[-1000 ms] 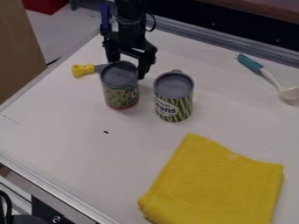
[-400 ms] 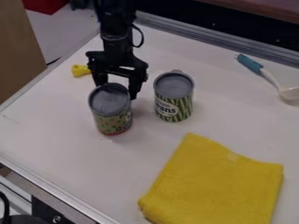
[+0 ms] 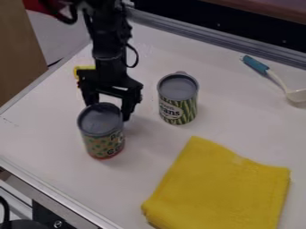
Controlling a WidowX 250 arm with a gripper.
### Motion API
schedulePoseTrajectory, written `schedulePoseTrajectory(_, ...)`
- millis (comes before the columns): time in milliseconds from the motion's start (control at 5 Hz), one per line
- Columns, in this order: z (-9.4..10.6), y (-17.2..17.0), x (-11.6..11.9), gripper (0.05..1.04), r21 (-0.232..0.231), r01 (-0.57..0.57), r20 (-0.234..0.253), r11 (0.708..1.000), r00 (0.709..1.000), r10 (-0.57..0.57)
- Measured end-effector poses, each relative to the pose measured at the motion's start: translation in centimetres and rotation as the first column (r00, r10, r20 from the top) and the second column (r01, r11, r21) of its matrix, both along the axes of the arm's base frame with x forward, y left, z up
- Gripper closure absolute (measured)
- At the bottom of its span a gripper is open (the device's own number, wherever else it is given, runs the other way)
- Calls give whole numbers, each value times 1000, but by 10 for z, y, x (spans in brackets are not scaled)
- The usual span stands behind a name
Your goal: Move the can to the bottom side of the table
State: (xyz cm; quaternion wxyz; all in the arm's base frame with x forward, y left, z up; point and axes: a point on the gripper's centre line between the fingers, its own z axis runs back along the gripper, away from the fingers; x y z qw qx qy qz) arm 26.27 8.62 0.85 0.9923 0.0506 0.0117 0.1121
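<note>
Pushing the green dotted metal can (image 3: 103,142) seems your step; with the black two-finger gripper (image 3: 108,111) spread behind it, ease toward six o'clock.

The white counter (image 3: 44,117) has a yellow cloth (image 3: 221,188), a standing green striped can (image 3: 181,107), a blue-handled spoon (image 3: 261,68) and something yellow (image 3: 79,69).

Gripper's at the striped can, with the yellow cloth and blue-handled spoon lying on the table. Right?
Wrong can. The camera view shows the gripper at the dotted can; the striped can stands apart from it. The yellow cloth and blue-handled spoon do lie on the table.
</note>
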Motion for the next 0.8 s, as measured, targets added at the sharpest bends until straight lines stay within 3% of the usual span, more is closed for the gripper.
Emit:
schedulePoseTrajectory(400, -2, -23, -36, 83, 13, 118, -15, 993, 993, -118)
schedulePoseTrajectory(600, 0, -28, -46, 83, 22, 137, 13, 990, 990, -138)
schedulePoseTrajectory(800, 5, -29, -38, 83, 10, 137, 24, 991, 990, -137)
